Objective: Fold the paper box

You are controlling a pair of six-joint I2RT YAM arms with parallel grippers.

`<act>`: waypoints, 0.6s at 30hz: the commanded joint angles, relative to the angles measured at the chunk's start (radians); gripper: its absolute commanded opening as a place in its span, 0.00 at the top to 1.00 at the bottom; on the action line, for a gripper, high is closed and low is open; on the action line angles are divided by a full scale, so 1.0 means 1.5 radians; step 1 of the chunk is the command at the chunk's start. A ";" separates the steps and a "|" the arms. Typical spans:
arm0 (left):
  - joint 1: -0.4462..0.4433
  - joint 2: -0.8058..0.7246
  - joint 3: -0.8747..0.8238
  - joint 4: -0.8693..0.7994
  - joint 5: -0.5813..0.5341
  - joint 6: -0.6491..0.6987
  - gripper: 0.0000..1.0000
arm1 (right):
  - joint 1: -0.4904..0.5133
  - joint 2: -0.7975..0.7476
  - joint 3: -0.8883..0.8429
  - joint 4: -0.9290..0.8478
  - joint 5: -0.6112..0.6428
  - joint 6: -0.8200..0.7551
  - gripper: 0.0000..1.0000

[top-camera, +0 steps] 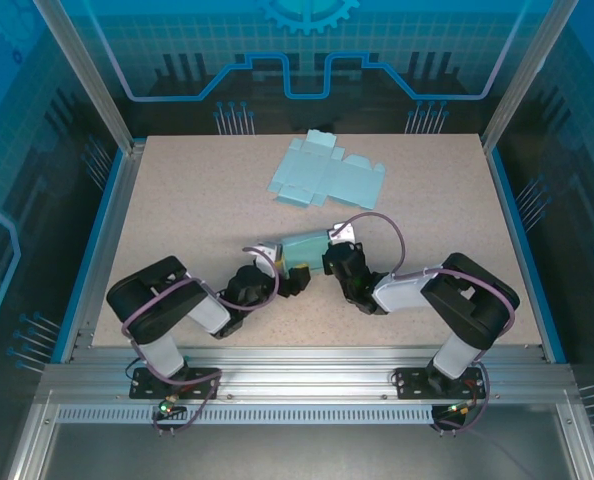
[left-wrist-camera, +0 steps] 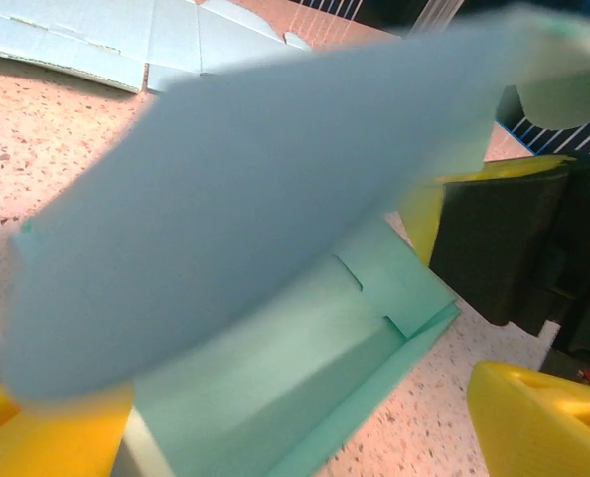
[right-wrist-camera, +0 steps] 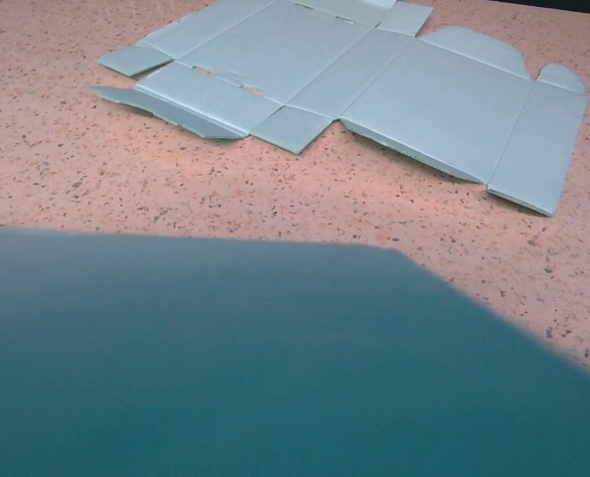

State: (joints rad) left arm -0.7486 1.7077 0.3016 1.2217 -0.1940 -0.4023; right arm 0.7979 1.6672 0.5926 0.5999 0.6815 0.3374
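The partly folded teal paper box [top-camera: 302,248] lies between my two grippers near the middle of the table. My left gripper [top-camera: 297,274] is at its left end. In the left wrist view its yellow fingers [left-wrist-camera: 548,422] stand wide apart, open, with the box's inner panels [left-wrist-camera: 305,348] between them and a blurred flap [left-wrist-camera: 255,189] hanging close over the camera. My right gripper [top-camera: 335,258] is at the box's right end, shut on its edge. Its black and yellow body [left-wrist-camera: 494,248] shows in the left wrist view. A teal panel [right-wrist-camera: 225,368] hides the right fingers.
A second box blank [top-camera: 327,172] lies flat and unfolded at the back middle of the table, seen close in the right wrist view [right-wrist-camera: 355,79]. Speckled tabletop [top-camera: 187,220] spreads on both sides, with aluminium frame posts [top-camera: 82,70] at the corners.
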 commanded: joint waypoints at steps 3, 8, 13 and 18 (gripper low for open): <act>-0.007 -0.143 -0.040 -0.112 -0.053 -0.005 0.09 | 0.014 0.030 -0.017 -0.079 -0.017 0.007 1.00; -0.007 -0.356 -0.027 -0.376 -0.097 0.034 0.05 | 0.016 0.034 -0.015 -0.083 -0.012 0.006 1.00; -0.007 -0.507 0.011 -0.598 -0.130 0.008 0.02 | 0.018 0.036 -0.012 -0.087 -0.006 0.004 1.00; -0.001 -0.544 0.143 -0.778 -0.197 0.017 0.01 | 0.026 0.031 -0.007 -0.102 -0.002 -0.005 1.00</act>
State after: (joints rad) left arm -0.7517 0.9016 0.3962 0.2840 -0.4068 -0.3912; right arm 0.8135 1.6913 0.5930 0.5652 0.6849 0.3367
